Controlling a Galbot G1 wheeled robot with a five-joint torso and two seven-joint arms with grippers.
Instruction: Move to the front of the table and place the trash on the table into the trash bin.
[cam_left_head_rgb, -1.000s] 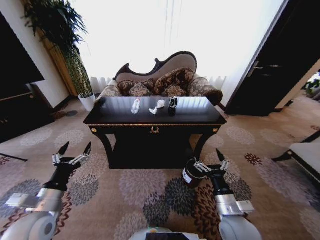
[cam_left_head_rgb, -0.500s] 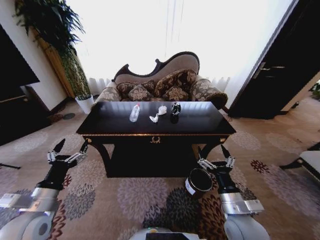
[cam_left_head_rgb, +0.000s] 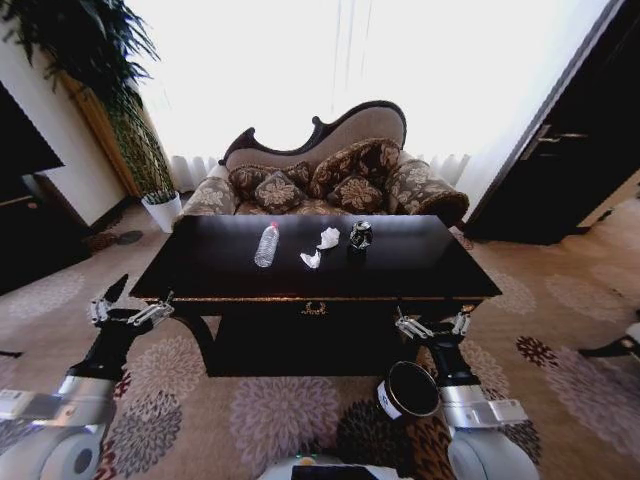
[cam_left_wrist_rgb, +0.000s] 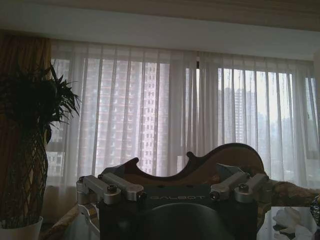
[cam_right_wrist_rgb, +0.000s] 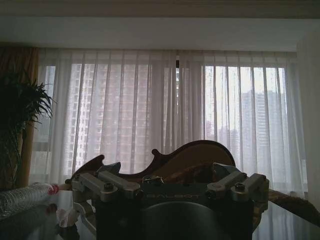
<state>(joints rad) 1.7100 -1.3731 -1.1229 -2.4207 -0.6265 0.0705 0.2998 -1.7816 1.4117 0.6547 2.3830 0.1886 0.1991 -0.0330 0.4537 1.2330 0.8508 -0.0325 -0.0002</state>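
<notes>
The table (cam_left_head_rgb: 430, 268) with its glossy black top stands straight ahead. On it lies the trash: a crushed clear bottle (cam_left_head_rgb: 266, 244), two white paper scraps (cam_left_head_rgb: 328, 237) (cam_left_head_rgb: 311, 260) and a dark can (cam_left_head_rgb: 360, 236). The round dark trash bin (cam_left_head_rgb: 408, 390) sits on the carpet by the table's front right leg. My left gripper (cam_left_head_rgb: 130, 305) hangs open, higher than the table top, off the table's front left corner. My right gripper (cam_left_head_rgb: 432, 325) is open well above the bin, higher than the table top. The right wrist view catches the bottle (cam_right_wrist_rgb: 25, 197) and a scrap (cam_right_wrist_rgb: 65, 216); the left wrist view catches a scrap (cam_left_wrist_rgb: 287, 220).
A carved sofa (cam_left_head_rgb: 330, 165) with patterned cushions stands behind the table, before a bright curtained window. A tall plant in a white pot (cam_left_head_rgb: 163, 208) is at the back left, a dark cabinet (cam_left_head_rgb: 20, 200) at the left and a dark door (cam_left_head_rgb: 580, 130) at the right. Patterned carpet surrounds the table.
The camera has come closer to the table, which now looks larger and lower in the picture. The bin now sits below my right gripper. Both grippers stay open and empty.
</notes>
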